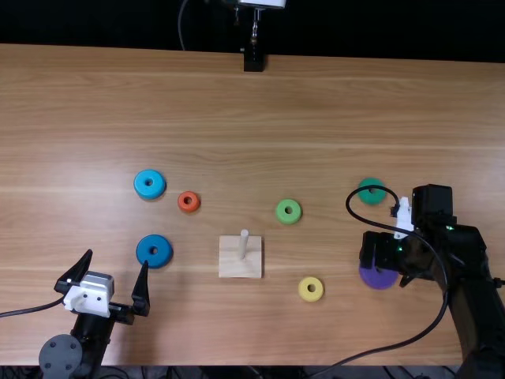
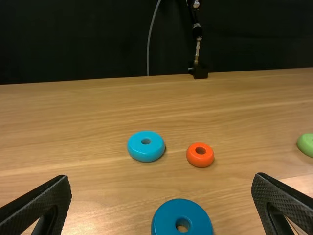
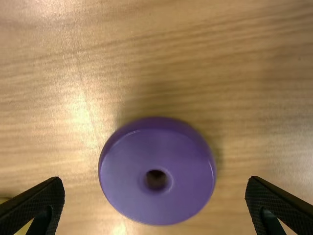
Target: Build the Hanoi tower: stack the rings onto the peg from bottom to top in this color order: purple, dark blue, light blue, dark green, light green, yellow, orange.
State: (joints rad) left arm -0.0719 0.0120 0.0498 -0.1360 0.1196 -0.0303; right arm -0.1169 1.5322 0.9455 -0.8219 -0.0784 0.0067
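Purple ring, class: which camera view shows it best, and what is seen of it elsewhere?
The right wrist view: there the purple ring appears whole and large, centre hole plain. In the top view, the right arm partly covers it.

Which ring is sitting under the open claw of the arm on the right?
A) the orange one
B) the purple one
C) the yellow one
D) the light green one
B: the purple ring lies on the table between the two spread fingers of the right claw.
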